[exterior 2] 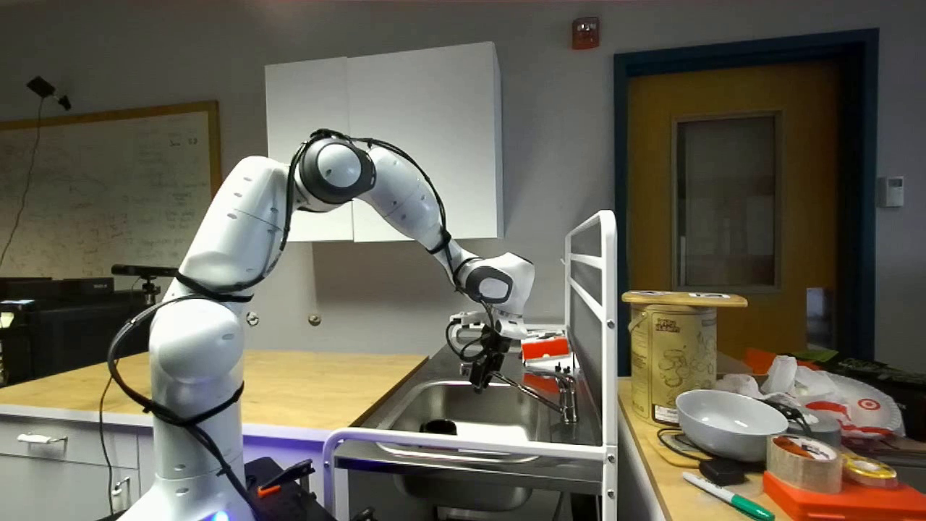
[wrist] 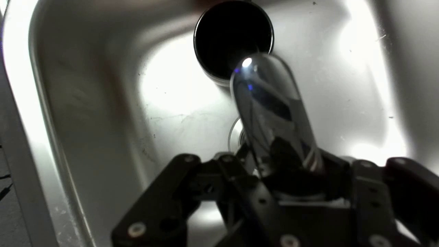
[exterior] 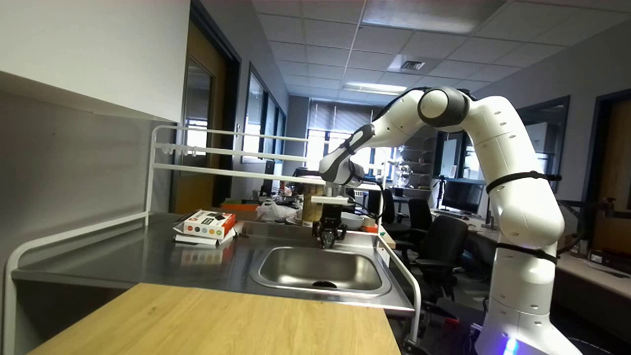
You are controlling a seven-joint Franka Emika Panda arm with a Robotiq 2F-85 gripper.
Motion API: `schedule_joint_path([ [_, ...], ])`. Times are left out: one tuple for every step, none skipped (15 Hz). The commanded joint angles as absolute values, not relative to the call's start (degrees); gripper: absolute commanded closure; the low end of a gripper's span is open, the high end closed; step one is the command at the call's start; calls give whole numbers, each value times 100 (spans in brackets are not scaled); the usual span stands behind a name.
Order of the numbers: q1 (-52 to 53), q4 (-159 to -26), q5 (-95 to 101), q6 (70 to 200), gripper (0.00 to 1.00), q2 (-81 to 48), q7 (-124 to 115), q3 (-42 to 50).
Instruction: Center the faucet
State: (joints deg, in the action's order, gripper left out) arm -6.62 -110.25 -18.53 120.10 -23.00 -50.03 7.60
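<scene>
End effector [exterior: 327, 239] pointing down, clasping faucet [wrist: 274, 109], arm [exterior 2: 337, 171] arched

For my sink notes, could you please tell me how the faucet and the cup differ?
The faucet is shiny silver; the cup looks black inside. The faucet's spout is long and slim, whereas the cup has a wide, round mouth. The faucet reaches over the basin; the cup stands in it. Both have rounded outlines.

Shiny faucet [wrist: 274, 109] right between the jaws, can't tell if they're touching it. Dark cup [wrist: 231, 37] in the steel sink [wrist: 185, 133] too, drain [wrist: 235, 135] partly hidden.
</scene>
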Motion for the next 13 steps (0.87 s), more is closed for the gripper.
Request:
schedule_joint_path([
  [-642,-11181,-1888,11937,40,-2121,-4906,779],
  [-637,-11185,-1880,11929,32,-2088,-4912,780],
  [-624,-11193,-1855,11922,25,-2045,-4930,786],
  [-612,-11200,-1837,11923,18,-2002,-4941,790],
  [-592,-11213,-1805,11915,9,-1933,-4962,797],
  [-578,-11229,-1780,11917,3,-1872,-4972,801],
  [-559,-11241,-1741,11915,0,-1795,-4993,809],
  [-541,-11259,-1705,11889,0,-1699,-5026,813],
  [-525,-11281,-1662,11895,0,-1612,-5039,815],
  [-504,-11303,-1614,11881,0,-1498,-5060,811],
  [-487,-11312,-1569,11863,0,-1400,-5073,805],
  [-465,-11317,-1527,11839,0,-1295,-5093,797],
  [-448,-11309,-1516,11778,0,-1185,-5113,778],
])
